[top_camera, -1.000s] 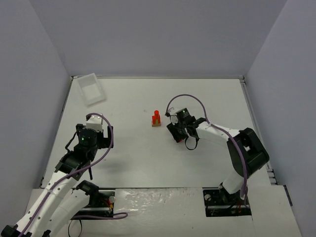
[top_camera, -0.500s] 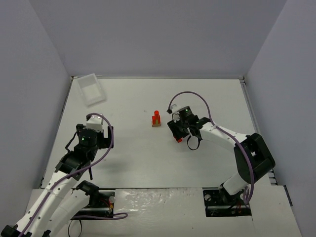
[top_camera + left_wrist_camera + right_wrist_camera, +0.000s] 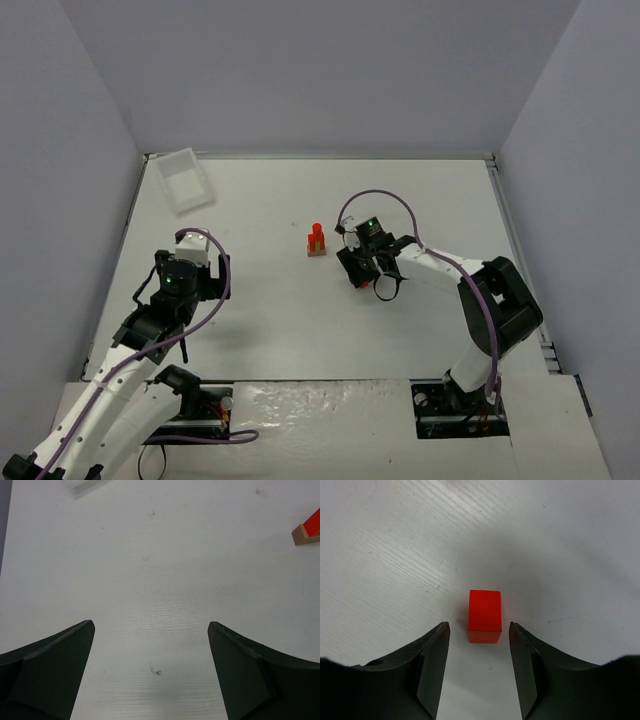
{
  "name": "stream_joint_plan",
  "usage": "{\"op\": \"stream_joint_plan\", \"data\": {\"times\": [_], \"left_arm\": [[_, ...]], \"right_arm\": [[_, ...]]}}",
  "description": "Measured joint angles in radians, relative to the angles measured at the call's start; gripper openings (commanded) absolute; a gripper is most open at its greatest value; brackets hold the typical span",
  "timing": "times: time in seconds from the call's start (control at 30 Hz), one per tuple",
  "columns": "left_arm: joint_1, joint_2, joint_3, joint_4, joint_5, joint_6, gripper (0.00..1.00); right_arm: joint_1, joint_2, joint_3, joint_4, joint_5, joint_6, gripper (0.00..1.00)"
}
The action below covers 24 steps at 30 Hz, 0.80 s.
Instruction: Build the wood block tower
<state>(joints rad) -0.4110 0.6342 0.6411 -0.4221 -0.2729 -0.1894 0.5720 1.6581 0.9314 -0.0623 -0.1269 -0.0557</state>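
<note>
your left gripper (image 3: 188,262) sits over the left part of the table (image 3: 290,320), and its fingers (image 3: 55,665) are spread wide with nothing but bare tabletop between them. through its wrist camera you can see a corner of the clear tray (image 3: 82,485) at the top edge, and at the far right edge the tan base and a red piece of the tower, cut off by the frame.

the wood block tower (image 3: 317,241) stands near the middle of the table, tan at the bottom with red pieces above it. it is too small from overhead to make out each piece. it stands apart from both arms, with your right arm the closer one. the tray lies in the far left corner, well apart from the tower.

your right gripper (image 3: 479,630) is low over the table, just to the right of the tower. its fingers (image 3: 432,665) are apart, and a loose red block (image 3: 485,615) lies flat on the table with its near end between the tips. a gap shows on each side, so neither finger touches it.
</note>
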Motion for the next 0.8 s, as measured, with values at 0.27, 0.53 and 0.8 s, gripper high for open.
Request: {"op": "stream_joint_plan", "data": {"times": [0.27, 0.53, 0.8], "left_arm": [[0.0, 0.002, 0.0, 0.0, 0.0, 0.0, 0.96], [0.0, 0.005, 0.0, 0.0, 0.003, 0.001, 0.96], [0.0, 0.005, 0.0, 0.0, 0.004, 0.001, 0.96]], "right_arm": [[0.0, 0.001, 0.017, 0.0, 0.009, 0.007, 0.42], [0.0, 0.01, 0.021, -0.001, 0.01, 0.011, 0.4], [0.0, 0.022, 0.021, -0.002, 0.015, 0.015, 0.36]]}}
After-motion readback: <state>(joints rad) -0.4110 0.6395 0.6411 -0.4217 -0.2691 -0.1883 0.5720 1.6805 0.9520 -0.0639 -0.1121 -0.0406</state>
